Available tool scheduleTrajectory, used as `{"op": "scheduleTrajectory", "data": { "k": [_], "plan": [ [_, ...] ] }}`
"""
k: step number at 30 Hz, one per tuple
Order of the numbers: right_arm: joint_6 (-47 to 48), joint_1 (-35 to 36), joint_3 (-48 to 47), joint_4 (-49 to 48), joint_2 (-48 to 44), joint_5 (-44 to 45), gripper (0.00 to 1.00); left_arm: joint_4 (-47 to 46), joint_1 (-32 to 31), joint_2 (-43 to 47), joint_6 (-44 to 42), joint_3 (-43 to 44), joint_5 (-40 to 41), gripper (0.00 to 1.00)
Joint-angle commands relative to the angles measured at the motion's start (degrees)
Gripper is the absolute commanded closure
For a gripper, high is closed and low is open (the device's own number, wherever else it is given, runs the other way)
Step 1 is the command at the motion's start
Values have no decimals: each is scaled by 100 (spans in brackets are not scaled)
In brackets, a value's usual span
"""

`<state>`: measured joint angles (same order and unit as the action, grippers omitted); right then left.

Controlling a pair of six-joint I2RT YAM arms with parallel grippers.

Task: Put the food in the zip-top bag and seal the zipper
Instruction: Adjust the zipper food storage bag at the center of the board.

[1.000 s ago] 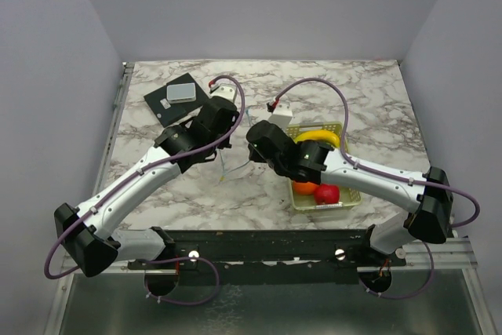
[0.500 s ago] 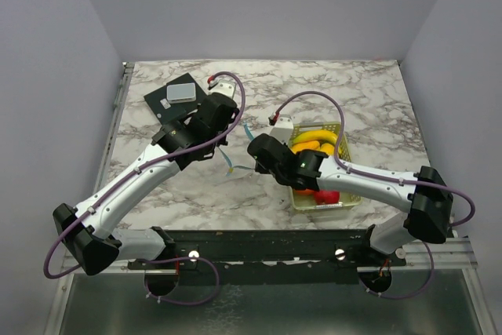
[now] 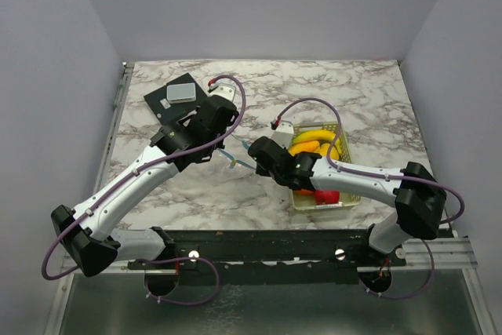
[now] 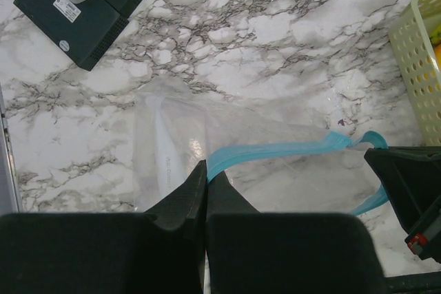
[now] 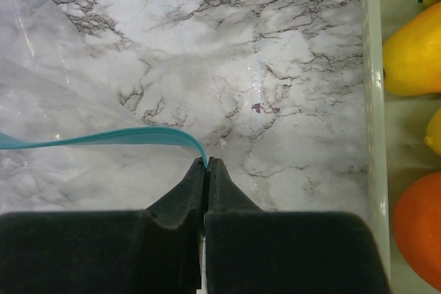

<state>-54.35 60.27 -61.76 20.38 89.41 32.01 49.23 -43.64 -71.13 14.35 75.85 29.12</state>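
Note:
The zip-top bag (image 4: 176, 129) is clear and hangs slack over the marble between my two grippers. Its zipper (image 4: 275, 149), a light blue strip, runs from one to the other. My left gripper (image 4: 206, 168) is shut on the strip's left end. My right gripper (image 5: 207, 162) is shut on the other end of the zipper (image 5: 103, 136). From above, the left gripper (image 3: 223, 151) and the right gripper (image 3: 252, 164) are close together at mid-table. The food (image 3: 318, 143), yellow, orange and red toy fruit, lies in the basket. Yellow pieces (image 5: 413, 53) and an orange ball (image 5: 420, 232) show at the right.
The pale green mesh basket (image 3: 349, 198) stands right of centre, under the right forearm; its wall (image 5: 372, 101) is just right of the right jaws. A black box with a white device (image 3: 182, 92) lies at the back left. The right gripper's black body (image 4: 406, 184) is in the left wrist view.
The right wrist has moved down and slightly toward the front. The left gripper shifted slightly back. Both stayed shut on the blue strip.

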Motion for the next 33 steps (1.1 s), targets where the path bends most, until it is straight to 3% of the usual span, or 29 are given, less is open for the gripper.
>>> {"op": "scheduleTrajectory", "data": {
  "k": [1,9,16,33],
  "plan": [
    [-111,-85,142,13,181,-89,99,106,-10,167,-149,144,239,100],
    [38,-94,-78,15,85,-166,98,40,-8,18,-141,-27,146,100],
    [221,-94,-306,-19,-38,-370,89,-111,-41,-91,-76,-107,242,100],
    [714,-94,-767,415,-700,-174,52,-442,-210,-379,61,-352,775,100]
  ]
}}
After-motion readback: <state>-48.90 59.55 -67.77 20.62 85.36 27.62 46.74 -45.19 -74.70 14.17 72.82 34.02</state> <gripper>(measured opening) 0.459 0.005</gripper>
